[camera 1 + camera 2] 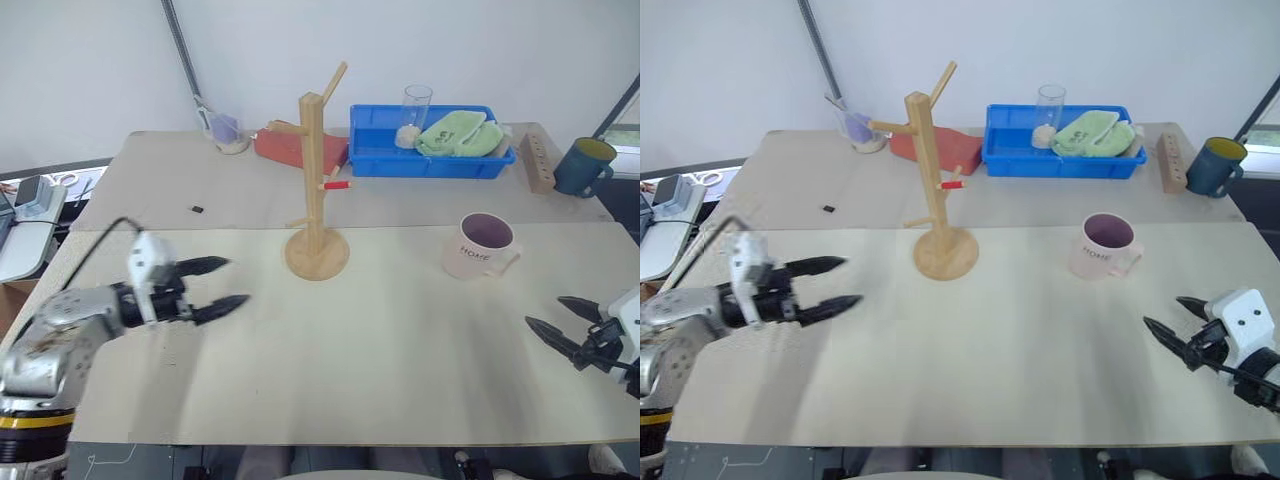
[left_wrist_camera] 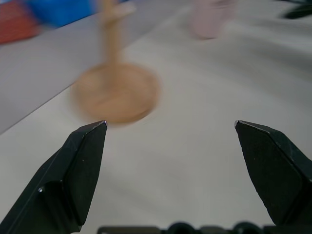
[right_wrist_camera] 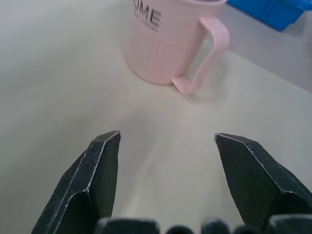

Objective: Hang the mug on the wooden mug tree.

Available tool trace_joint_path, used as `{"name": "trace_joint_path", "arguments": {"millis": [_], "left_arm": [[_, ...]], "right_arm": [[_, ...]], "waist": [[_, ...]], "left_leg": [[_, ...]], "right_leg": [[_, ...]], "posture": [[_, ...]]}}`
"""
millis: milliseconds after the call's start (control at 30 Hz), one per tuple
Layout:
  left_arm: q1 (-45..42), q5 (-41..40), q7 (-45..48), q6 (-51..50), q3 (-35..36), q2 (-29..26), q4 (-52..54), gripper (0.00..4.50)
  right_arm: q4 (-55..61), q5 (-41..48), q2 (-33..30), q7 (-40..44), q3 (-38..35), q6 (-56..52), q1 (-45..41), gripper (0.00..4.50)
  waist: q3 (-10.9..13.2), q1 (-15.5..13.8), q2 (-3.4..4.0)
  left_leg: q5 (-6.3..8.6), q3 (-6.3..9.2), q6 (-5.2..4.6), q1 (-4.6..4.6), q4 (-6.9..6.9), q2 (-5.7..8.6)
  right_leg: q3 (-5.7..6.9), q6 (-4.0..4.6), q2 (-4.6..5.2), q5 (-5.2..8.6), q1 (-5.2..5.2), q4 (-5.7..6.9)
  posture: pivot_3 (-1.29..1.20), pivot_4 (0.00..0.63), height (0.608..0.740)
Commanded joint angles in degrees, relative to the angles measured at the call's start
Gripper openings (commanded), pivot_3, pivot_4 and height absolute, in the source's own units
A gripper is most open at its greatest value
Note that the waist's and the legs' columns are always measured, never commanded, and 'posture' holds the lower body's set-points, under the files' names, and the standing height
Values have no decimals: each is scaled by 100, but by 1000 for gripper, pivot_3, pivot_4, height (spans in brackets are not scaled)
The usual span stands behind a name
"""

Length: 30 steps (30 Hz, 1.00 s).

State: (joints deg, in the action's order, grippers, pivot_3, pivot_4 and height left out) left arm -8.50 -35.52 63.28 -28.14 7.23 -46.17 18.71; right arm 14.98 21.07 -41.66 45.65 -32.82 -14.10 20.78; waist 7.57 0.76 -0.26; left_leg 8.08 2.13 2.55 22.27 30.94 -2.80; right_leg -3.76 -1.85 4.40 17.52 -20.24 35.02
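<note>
- both tools, left tool point(image 1: 222, 285) and right tool point(image 1: 562, 323), hover wide, empty.
- pink mug point(image 1: 482, 245) sits on desk point(image 1: 400, 340), ungrasped.
- next: right tool reaches mug; wooden mug tree point(image 1: 316, 180) waits.

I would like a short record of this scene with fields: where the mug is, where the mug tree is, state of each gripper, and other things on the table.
mug: pink mug upright on the table, handle toward the robot's right, not held
mug tree: wooden mug tree upright, left of the mug, pegs bare
left gripper: left gripper fingers open, empty, near the tree's base
right gripper: right gripper fingers open, empty, short of the mug
far side: blue tray with green cloth and clear glass; dark blue mug; wooden block
</note>
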Motion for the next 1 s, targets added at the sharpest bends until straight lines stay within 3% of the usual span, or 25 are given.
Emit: {"name": "trace_joint_path", "arguments": {"millis": [33,267,433,533,1000], "left_arm": [[-513,-317,261,-212,-408,55,499,4500],[-1433,-150,520,-142,-1177,349,421,4500],[-1625,-275,634,-135,-1296,655,393,4500],[-1618,-220,685,-66,-1331,711,368,4500],[-1686,-115,509,-62,-1302,773,374,4500]], "right_arm": [[721,66,461,-691,-13,-243,-7,3454],[760,-716,1678,-2533,942,-608,-948,3454],[52,-1124,1882,-3064,1218,-469,-1674,3454],[-291,-1170,1898,-3220,1236,-448,-1971,3454],[-1029,-1010,1972,-3462,1261,-537,-2729,3454]], "waist": [[-1,39,-2],[-5,158,5],[-6,155,7],[-8,138,10],[-11,160,16]], "left_leg": [[0,2,-1,-4,1,-3],[-2,31,-3,-13,4,0],[-3,43,-5,-3,13,1],[-35,54,-57,-1,13,-2],[-39,86,-64,3,7,-8]], "right_leg": [[0,-2,-5,-1,0,3],[-6,-6,-26,-4,-2,7],[-15,-9,-43,-5,2,6],[-23,-14,-62,-8,8,10],[-42,-13,-96,-8,10,25]], "posture": [[0,150,721],[0,150,721],[0,150,721],[0,150,721],[0,150,721]]}}
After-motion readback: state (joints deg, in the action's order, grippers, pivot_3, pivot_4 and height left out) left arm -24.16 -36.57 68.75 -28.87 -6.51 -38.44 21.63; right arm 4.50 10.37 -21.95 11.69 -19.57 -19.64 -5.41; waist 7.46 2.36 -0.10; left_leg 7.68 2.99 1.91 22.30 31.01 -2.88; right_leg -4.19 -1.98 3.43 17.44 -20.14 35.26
